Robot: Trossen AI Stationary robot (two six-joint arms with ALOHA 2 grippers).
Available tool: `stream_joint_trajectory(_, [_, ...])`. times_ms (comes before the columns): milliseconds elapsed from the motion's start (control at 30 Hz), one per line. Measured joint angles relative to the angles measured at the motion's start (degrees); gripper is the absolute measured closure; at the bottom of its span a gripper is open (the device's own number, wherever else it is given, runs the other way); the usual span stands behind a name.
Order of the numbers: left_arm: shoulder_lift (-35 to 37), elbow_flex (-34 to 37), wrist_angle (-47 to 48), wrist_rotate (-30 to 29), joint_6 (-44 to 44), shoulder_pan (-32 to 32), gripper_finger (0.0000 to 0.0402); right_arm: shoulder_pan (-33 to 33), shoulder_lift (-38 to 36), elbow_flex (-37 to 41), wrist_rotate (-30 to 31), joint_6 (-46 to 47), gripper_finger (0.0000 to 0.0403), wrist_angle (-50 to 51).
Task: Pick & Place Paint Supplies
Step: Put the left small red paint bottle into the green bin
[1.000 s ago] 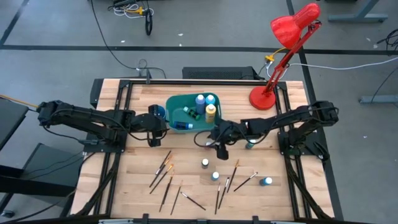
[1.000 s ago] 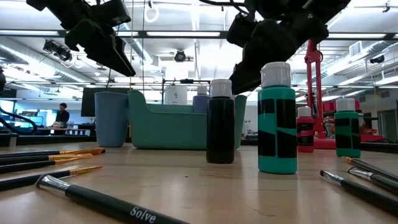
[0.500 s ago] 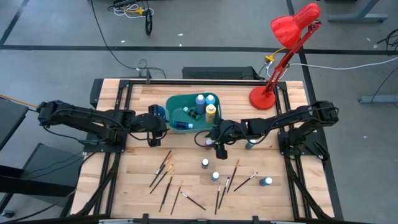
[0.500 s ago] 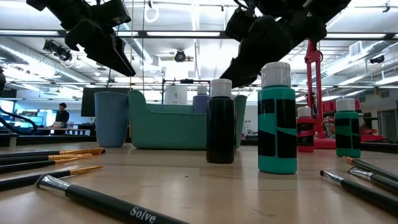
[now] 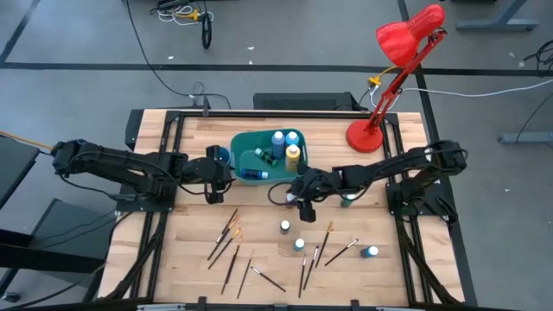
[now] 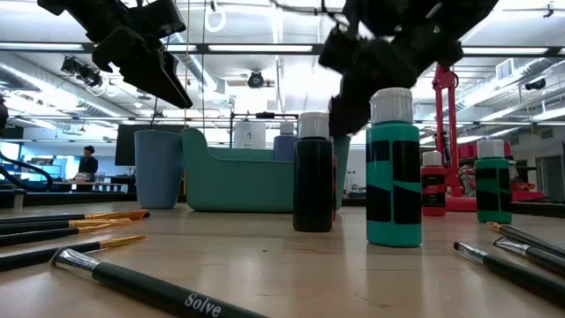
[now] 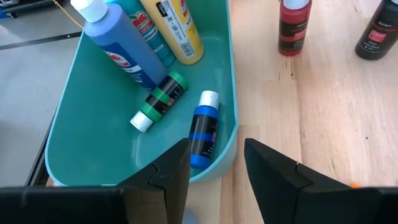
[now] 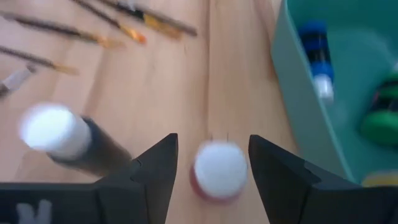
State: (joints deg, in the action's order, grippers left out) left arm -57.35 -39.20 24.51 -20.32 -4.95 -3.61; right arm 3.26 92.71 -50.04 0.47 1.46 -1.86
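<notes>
Right gripper [image 8: 208, 163] lower than a second ago, open astride a white-capped red paint bottle [image 8: 217, 172].
Teal bin [image 7: 74, 112] holds blue, yellow and green bottles; left gripper [image 7: 214, 165] open, empty.

Overhead, table-level, two wrist views

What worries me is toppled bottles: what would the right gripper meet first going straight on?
Most likely the small red paint bottle with a white cap, straight ahead between the right gripper's open fingers. The black white-capped bottle stands to one side. Depth is unclear.
</notes>
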Motion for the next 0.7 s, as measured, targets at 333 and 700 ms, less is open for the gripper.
stream_joint_trajectory(333, [0.0, 0.0, 0.0, 0.0, 0.0, 0.0, 0.0239, -0.6, 1.0, 0.0, 0.0, -2.0, 0.0205, -1.7])
stream_joint_trajectory(700, [0.0, 0.0, 0.0, 0.5, 0.0, 0.0, 0.0239, -0.6, 1.0, 0.0, -3.9, -3.2, 0.0302, -2.5])
